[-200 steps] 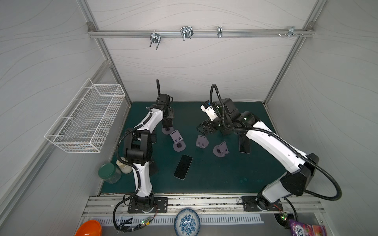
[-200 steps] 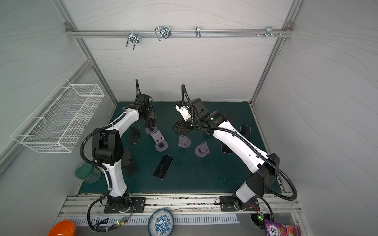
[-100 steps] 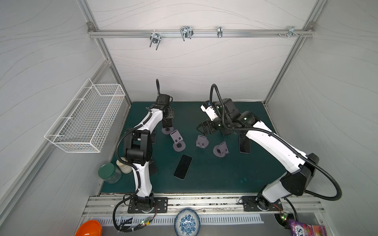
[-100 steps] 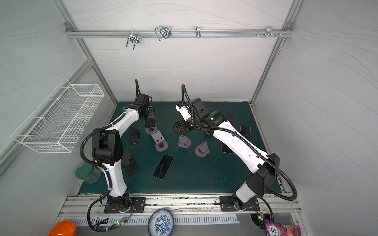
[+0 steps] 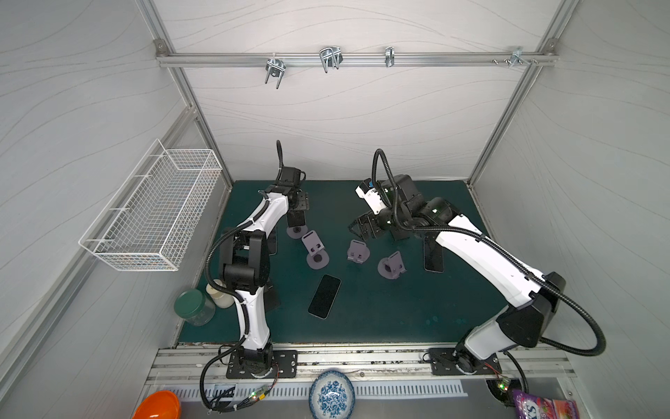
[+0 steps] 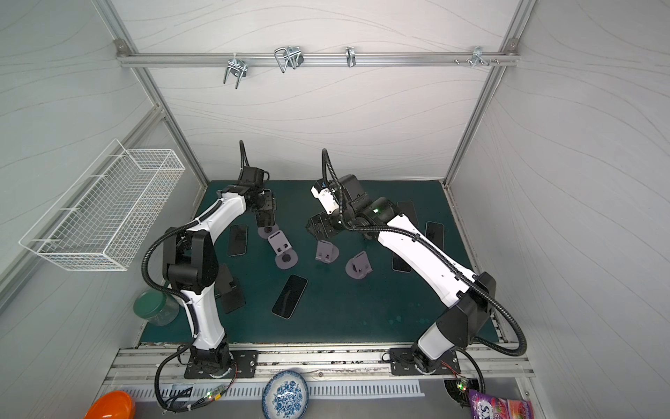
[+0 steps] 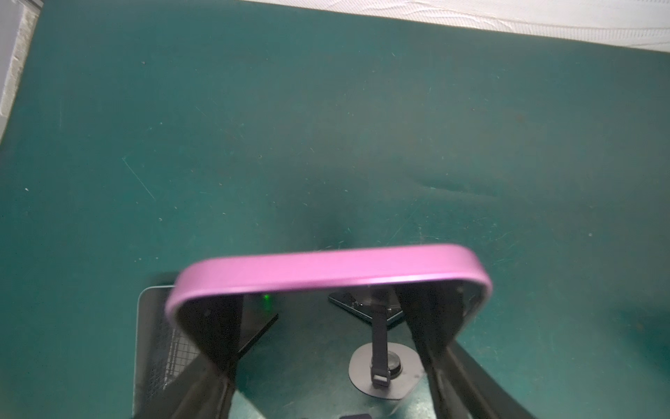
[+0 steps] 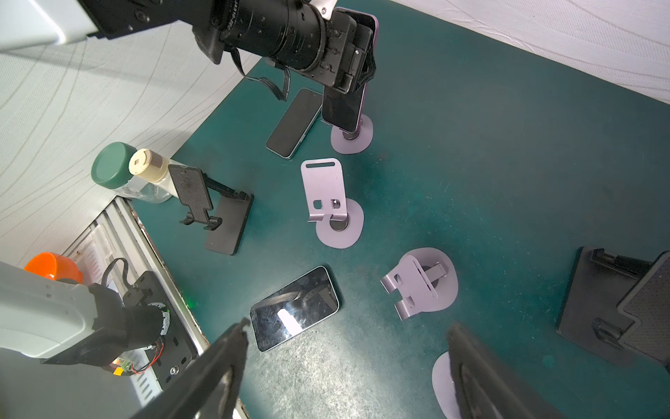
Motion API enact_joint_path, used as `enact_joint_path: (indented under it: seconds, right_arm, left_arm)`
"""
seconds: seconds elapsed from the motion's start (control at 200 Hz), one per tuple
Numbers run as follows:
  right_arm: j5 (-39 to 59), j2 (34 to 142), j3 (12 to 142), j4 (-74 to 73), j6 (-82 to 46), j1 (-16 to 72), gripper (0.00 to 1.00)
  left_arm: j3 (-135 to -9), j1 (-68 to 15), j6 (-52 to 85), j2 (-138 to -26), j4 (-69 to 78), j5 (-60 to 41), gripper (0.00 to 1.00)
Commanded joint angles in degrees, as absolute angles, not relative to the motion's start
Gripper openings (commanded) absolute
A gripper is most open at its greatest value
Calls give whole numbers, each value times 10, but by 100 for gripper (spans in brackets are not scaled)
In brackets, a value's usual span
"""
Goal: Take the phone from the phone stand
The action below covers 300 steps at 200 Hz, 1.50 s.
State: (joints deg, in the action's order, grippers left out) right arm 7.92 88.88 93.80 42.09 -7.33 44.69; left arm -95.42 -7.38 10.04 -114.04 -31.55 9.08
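Left of centre, the left tool (image 5: 297,211) still straddles the pink phone (image 8: 344,109) at its stand (image 8: 353,139), grip unclear. Nothing has lifted yet.

The pink-edged, dark-screened phone (image 8: 344,105) is upright just above the round-based lilac phone stand (image 8: 353,139).

The phone (image 7: 326,270) has a glossy pink-magenta rim around a black screen, and its stand (image 8: 351,139), like the three other stands (image 8: 322,188), is pale lilac on a dark teal mat (image 5: 362,319). The two black stands (image 8: 188,188) carry a fine dotted texture on their plates, and the loose phones (image 8: 295,308) show black glass with pale edges. Also in view are a dark green jar lid (image 5: 188,304), an orange bowl (image 5: 157,404), a white bowl (image 5: 331,393) patterned in blue, a white wire basket (image 5: 156,217) and pale grey walls (image 5: 344,119) with faint wavy lines.
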Motion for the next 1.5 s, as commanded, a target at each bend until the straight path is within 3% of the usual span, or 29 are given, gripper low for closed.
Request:
enact_joint_path:
  seconds: [0.0,0.33,0.95,1.495]
  right_arm:
    - [81,878,939,427,-74,452,87]
    - [80,877,939,427,-70,452,87]
    - [79,875,937,425,-77,452,87]
    - [69,877,941,426,-80,457,85]
  left_arm:
    - [-957,-69,99,-1129,-307,100,84]
    - [-974,-69,112,-1151,-313,96,90]
    - [-963,-69,102,-1142,-318,73,69]
    - [-959,-69,94,-1104,-293,57,65]
